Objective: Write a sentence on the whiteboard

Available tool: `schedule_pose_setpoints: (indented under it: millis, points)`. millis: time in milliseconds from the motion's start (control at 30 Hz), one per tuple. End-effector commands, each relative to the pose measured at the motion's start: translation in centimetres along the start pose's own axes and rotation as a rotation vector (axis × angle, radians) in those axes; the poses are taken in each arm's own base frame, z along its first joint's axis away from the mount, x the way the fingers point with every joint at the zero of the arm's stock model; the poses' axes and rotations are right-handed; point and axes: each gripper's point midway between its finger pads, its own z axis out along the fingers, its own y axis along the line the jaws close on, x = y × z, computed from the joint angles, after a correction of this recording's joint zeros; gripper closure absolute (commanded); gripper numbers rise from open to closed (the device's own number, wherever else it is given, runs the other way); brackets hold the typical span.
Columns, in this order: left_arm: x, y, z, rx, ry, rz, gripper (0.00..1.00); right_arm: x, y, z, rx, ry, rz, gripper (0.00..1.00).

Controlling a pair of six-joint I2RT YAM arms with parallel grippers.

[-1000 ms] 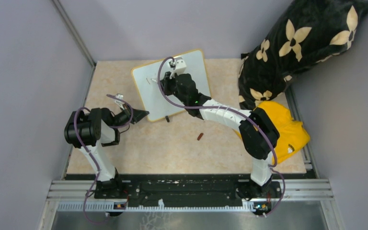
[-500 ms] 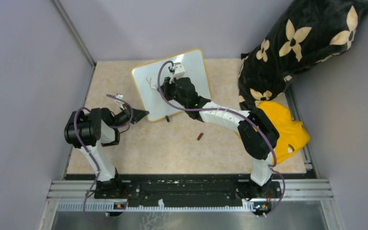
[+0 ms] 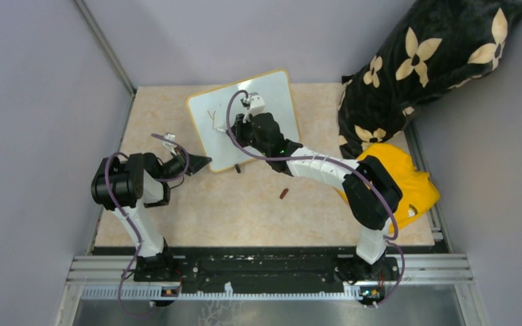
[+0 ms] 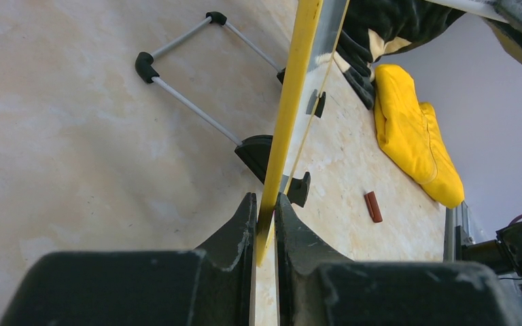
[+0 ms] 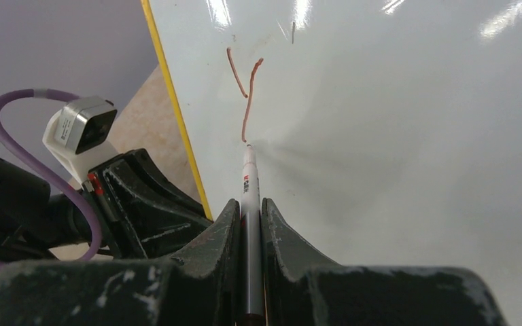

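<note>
Right end effector nearer than before, arm outstretched, marker tip on whiteboard.

The table top is beige with a pale marbled pattern. Plain grey-lilac walls stand on three sides, with a thin metal post in the far left corner. A metal rail lies along the near edge. A black flowered cushion leans in the far right corner.

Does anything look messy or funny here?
The board sits crooked on the table, its corner pinched by the left end effector. A small red-brown piece lies loose near the middle, away from the pen.
</note>
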Motion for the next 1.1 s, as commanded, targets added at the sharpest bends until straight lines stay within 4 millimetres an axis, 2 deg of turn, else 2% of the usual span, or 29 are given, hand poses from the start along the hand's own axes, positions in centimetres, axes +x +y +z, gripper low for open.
schedule_pose_setpoints:
  millis: [0, 200, 333, 667, 1067]
  points:
    - [0.1, -0.3, 0.0, -0.001, 0.002, 0.009, 1.00, -6.3, 2.2, -2.7, -0.048, -0.164, 0.018, 1.00]
    - [0.1, -0.2, 0.1, 0.000, 0.003, 0.009, 1.00, -8.7, 1.2, -3.1, -0.013, -0.223, 0.014, 1.00]
    - [0.1, -0.2, 0.1, 0.001, 0.005, 0.007, 1.00, -9.0, 0.5, -2.5, 0.008, -0.220, -0.003, 1.00]
    - [0.1, -0.2, 0.1, 0.004, 0.007, 0.010, 1.00, -8.9, 0.4, -1.1, 0.014, -0.211, -0.022, 1.00]
    - [0.2, -0.2, 0.1, 0.002, 0.009, 0.006, 1.00, -7.3, -0.2, 0.1, 0.023, -0.170, -0.023, 1.00]
